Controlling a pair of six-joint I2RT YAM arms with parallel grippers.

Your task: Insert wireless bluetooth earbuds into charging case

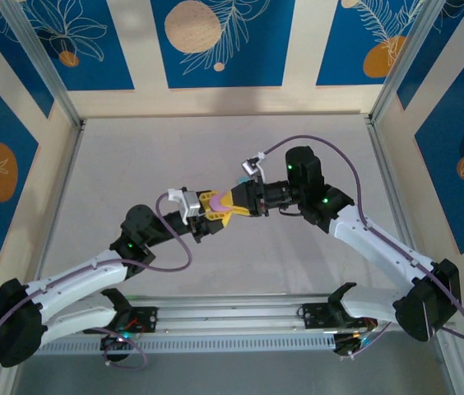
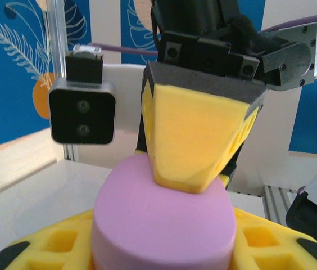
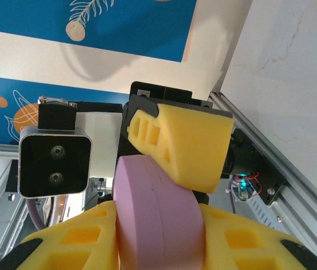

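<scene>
1. Seen from overhead, two robot arms meet over the middle of the pale table (image 1: 215, 140). The left arm reaches in from 7 o'clock and the right arm from 4 o'clock.
2. The lilac-pink charging case (image 1: 218, 201) sits at the centre of that view, caught between the left gripper (image 1: 214, 212) and the right gripper (image 1: 230, 199).
3. In the left wrist view, the left gripper's yellow fingers (image 2: 51, 244) flank the round case at 8 and 4 o'clock. They are opening at its rim and letting it go.
4. In the same view, a yellow finger of the right gripper (image 2: 198, 140) comes down from 12 o'clock and touches the far edge of the case.
5. The right wrist view shows the case edge-on, with a seam running round it and its two halves together. What lies inside is hidden.
6. There the right gripper's own fingers (image 3: 80, 242) press the case's flat faces from 8 and 4 o'clock, drawn in tight and holding it.
7. The left gripper's finger (image 3: 192, 146) meets the case at 1 o'clock.
8. Each wrist view looks straight at the other arm's black wrist camera (image 2: 82, 115), at 10 to 11 o'clock of the case.
9. Blue leaf-patterned panels (image 1: 215, 41) line the enclosure at 12 o'clock, and an aluminium rail (image 1: 232, 317) runs along 6 o'clock.
</scene>
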